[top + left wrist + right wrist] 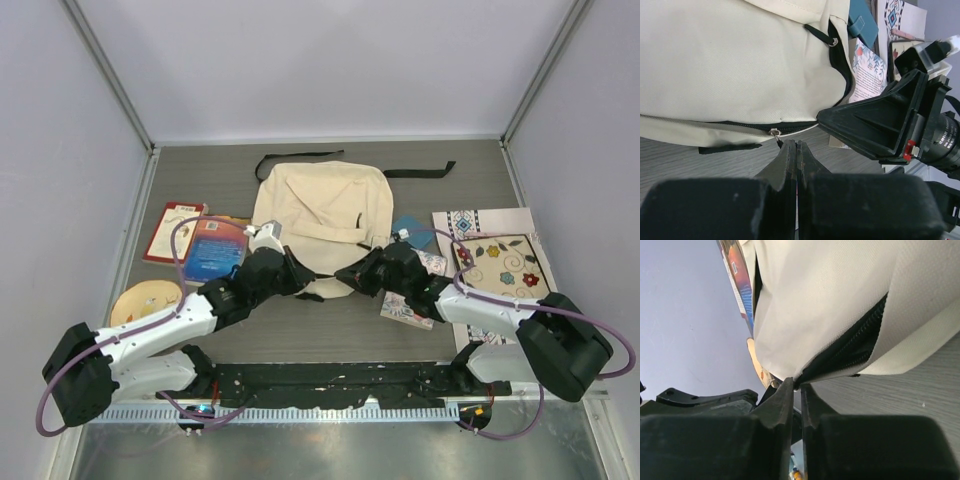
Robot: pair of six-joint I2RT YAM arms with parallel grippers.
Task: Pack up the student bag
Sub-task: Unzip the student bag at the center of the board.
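The student bag (320,215) is a cream fabric backpack lying flat mid-table, with its zippered end toward the arms. My left gripper (303,278) sits at that near edge. In the left wrist view the left gripper (796,146) is shut on the black tab of the metal zipper pull (774,132), just below the student bag (730,60). My right gripper (343,277) faces it from the right. In the right wrist view the right gripper (799,386) has its jaws almost together, pinching the student bag (830,300) at the lip of the part-open black zipper (855,347).
A red book (172,230) and a blue book (213,248) lie left of the bag, with a round wooden disc (145,298) nearer. On the right are a teal notebook (412,230), a floral card (408,308) and a patterned board (500,262). Black straps (420,172) trail behind the bag.
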